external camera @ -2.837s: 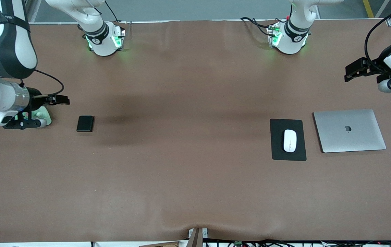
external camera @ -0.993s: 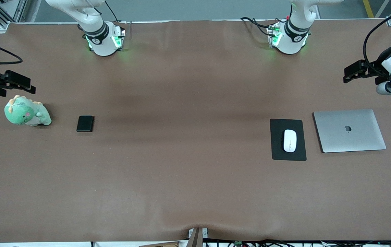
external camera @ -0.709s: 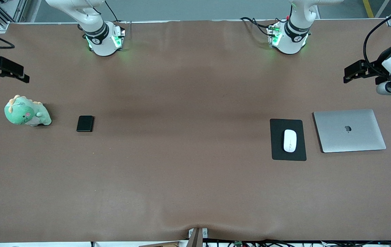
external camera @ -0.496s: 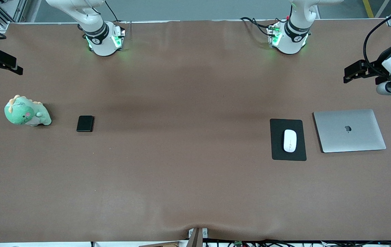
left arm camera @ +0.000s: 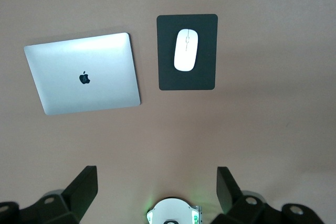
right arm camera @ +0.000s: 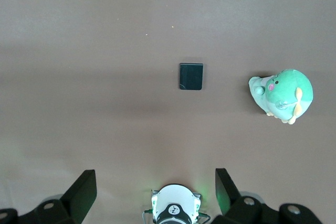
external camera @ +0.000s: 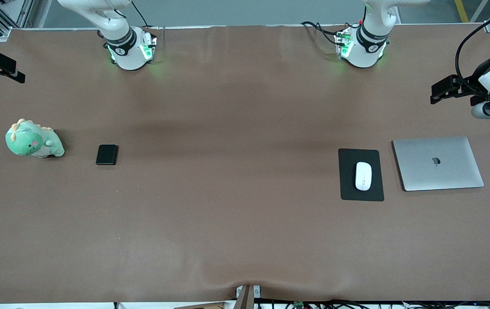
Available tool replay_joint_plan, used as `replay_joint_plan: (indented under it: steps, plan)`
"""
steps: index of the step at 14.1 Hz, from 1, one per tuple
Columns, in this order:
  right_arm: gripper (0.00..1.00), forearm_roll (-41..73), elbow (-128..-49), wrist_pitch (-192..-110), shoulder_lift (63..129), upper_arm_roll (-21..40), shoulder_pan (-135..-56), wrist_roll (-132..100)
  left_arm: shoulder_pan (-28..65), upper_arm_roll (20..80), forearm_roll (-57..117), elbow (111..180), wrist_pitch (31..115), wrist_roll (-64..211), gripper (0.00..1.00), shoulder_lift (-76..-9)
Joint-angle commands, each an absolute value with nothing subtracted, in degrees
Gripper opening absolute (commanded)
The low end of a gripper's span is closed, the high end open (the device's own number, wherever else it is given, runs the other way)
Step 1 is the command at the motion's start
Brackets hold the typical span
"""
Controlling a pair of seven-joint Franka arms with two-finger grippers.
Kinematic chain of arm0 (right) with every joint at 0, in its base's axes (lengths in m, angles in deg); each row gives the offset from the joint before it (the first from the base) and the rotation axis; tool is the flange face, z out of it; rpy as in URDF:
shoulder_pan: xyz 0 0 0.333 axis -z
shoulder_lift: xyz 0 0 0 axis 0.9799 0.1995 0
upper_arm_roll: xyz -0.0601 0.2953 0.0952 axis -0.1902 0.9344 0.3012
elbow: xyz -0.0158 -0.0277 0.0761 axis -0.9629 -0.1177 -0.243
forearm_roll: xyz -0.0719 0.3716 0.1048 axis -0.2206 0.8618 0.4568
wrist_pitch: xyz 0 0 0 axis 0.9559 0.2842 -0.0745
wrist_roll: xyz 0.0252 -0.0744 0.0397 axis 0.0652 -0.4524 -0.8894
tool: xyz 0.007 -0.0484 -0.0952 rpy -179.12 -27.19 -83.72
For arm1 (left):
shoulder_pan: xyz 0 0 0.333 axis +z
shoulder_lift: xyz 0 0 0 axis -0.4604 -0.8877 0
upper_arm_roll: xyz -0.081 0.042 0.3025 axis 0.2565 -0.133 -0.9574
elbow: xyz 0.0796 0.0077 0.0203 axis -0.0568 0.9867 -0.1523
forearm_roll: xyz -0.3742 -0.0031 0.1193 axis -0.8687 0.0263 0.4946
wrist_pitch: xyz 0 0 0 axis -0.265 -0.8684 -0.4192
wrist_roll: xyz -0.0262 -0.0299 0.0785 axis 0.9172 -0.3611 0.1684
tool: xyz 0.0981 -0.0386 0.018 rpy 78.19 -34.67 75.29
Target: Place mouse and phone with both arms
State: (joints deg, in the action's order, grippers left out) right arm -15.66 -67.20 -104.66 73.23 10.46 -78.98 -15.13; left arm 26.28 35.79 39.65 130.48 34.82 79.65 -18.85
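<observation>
Both pincers hang high over the ends of the desk [external camera: 245,240] with their fingers spread apart and nothing between them. The left pincer [left arm camera: 157,192] is over the left arm's end, and the mouse [left arm camera: 186,50] lies well below and ahead of it on the black mouse pad [left arm camera: 187,74], with the closed silver laptop [left arm camera: 84,80] just beside the pad. The right pincer [right arm camera: 156,192] is at the right arm's end, partly off the front view's edge; the phone [right arm camera: 190,76] lies flat on the bare desk well below it, and a green plush dinosaur [right arm camera: 282,94] sits near the phone, toward that end of the desk.

Judged from how things lie, both items look set down already, so the risks belong to any further reach.

- The mouse is smooth and rounded. Fingers closing off its centre line would likely squeeze it out sideways or skid it across the pad.
- A descent from the left pincer's present spot passes close over the laptop. A low path could scrape the lid.
- The phone is thin and flat. Fingertips may hit the desk before gripping its edges, pushing it instead of lifting it.
- A wide sweep by the right pincer could knock the plush over.
</observation>
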Motion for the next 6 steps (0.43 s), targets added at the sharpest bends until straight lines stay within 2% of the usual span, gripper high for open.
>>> replay_joint_plan:
  steps: [1,6]
  plan:
    - [1.0,-15.73,-68.92,-104.49,71.33,10.9,-78.76,-15.31,26.71,36.04,39.46,129.88,34.18,80.19,1.0,-18.81]
    - [1.0,-17.49,-73.04,-105.63,69.13,10.9,-78.58,-16.01,26.54,36.22,39.46,129.88,34.18,79.48,1.0,-18.81]
